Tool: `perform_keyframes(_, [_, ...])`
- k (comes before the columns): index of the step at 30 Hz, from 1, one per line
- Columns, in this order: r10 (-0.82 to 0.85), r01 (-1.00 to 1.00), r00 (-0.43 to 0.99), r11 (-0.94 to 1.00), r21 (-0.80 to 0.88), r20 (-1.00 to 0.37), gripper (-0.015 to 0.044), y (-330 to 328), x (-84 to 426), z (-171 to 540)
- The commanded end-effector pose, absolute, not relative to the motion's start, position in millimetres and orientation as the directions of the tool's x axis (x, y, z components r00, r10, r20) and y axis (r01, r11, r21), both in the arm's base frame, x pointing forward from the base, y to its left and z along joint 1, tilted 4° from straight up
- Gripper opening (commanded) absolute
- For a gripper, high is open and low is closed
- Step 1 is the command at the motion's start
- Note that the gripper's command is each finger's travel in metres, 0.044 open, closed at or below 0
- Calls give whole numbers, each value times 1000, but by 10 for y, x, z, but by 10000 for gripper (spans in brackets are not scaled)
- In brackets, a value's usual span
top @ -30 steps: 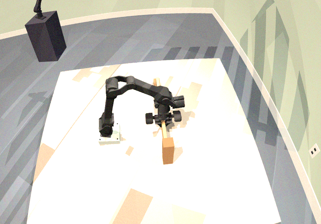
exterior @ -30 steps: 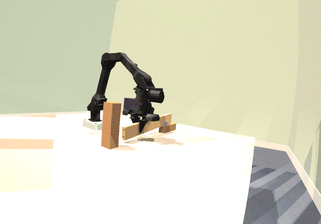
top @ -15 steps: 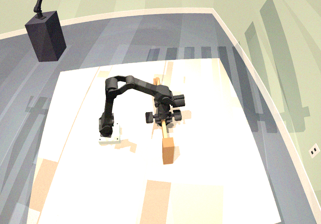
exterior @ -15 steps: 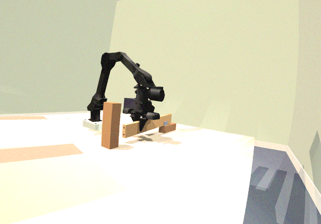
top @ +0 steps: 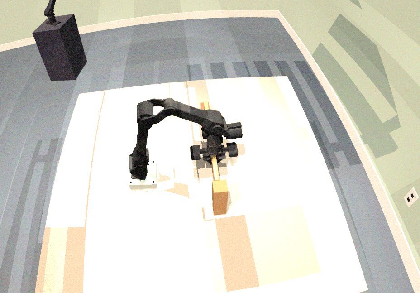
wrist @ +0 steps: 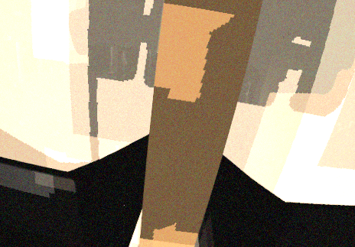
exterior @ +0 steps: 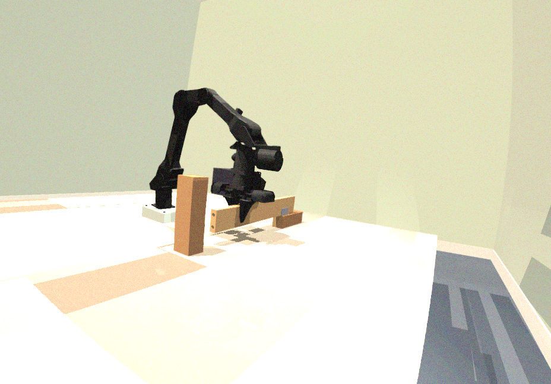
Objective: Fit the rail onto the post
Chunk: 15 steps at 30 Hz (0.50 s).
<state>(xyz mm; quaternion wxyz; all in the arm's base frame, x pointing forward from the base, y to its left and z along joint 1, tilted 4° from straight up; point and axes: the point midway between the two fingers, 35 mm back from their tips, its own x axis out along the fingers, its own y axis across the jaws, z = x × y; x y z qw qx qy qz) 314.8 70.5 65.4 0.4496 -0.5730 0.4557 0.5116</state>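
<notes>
The long light-wood rail point(top: 216, 171) point(exterior: 224, 219) point(wrist: 187, 118) runs from the low footboard block point(top: 202, 106) point(exterior: 290, 220) toward the upright post point(top: 219, 202) point(exterior: 190, 215). Its far end is at the grey bracket point(exterior: 284, 211) on that block. Its near end is raised a little off the table, with two dark holes facing the post. The exterior view shows a narrow gap between rail end and post. My gripper point(top: 213, 160) point(exterior: 242, 216) point(wrist: 177, 144) is shut on the rail between its middle and near end, pointing down. The pegs are hidden behind the post.
The arm's pale base plate point(top: 143, 183) point(exterior: 158, 213) stands on the white table point(top: 135, 249) point(exterior: 311, 304), to the left of the rail. A second arm on a dark pedestal point(top: 60, 49) stands on the floor beyond the table's far left corner.
</notes>
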Motion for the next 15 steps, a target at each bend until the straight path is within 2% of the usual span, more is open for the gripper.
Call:
perform_keyframes(1, [-56, -982, 73, -179, -62, -996, 0, 717, 3166, 718])
perform_keyframes(15, [-56, -982, 73, -179, -62, -996, 0, 721, 3161, 788])
